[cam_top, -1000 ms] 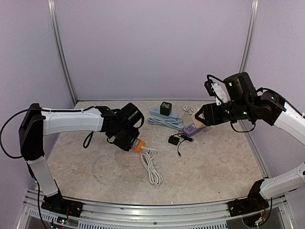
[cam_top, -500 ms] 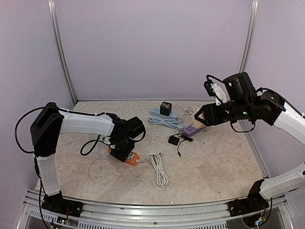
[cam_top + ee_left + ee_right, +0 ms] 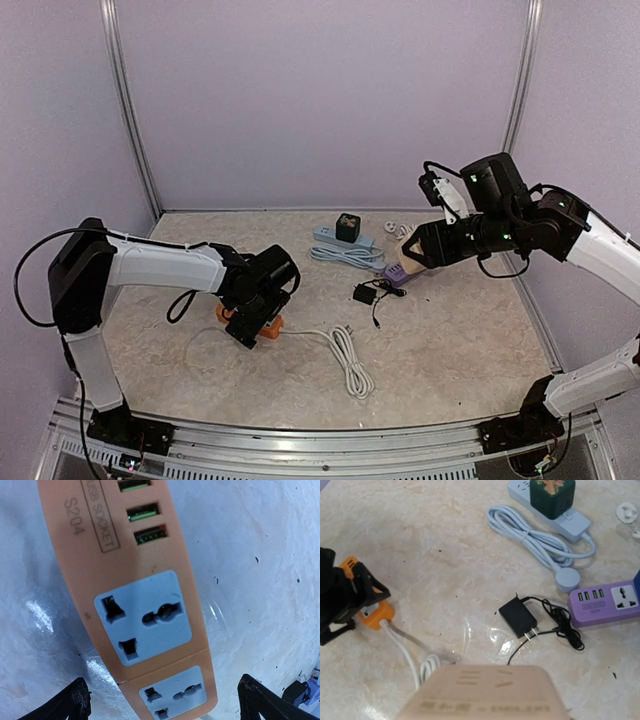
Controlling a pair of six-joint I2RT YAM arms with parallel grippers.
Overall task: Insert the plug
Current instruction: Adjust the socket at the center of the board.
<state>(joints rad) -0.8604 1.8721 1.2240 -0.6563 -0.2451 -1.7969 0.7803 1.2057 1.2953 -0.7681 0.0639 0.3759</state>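
The black plug adapter (image 3: 365,293) lies on the marble table with its thin cable, prongs showing in the right wrist view (image 3: 518,618). An orange power strip (image 3: 135,580) lies flat on the table at the left (image 3: 224,312), sockets facing up. My left gripper (image 3: 250,327) hovers right over it, open, its black fingertips (image 3: 75,705) wide on either side and not touching it. My right gripper (image 3: 420,250) hangs in the air at the right, shut on a beige socket block (image 3: 485,695) that fills the bottom of its view.
The orange strip's white cord (image 3: 345,355) loops across the table's middle front. A pale blue strip carrying a dark green cube (image 3: 346,232) sits at the back. A purple strip (image 3: 400,272) lies next to the adapter. Lilac walls enclose three sides.
My left gripper carried the orange strip down and to the left onto the table, then opened and let it go. The white cord shifted to the right. My right arm shifted slightly left.
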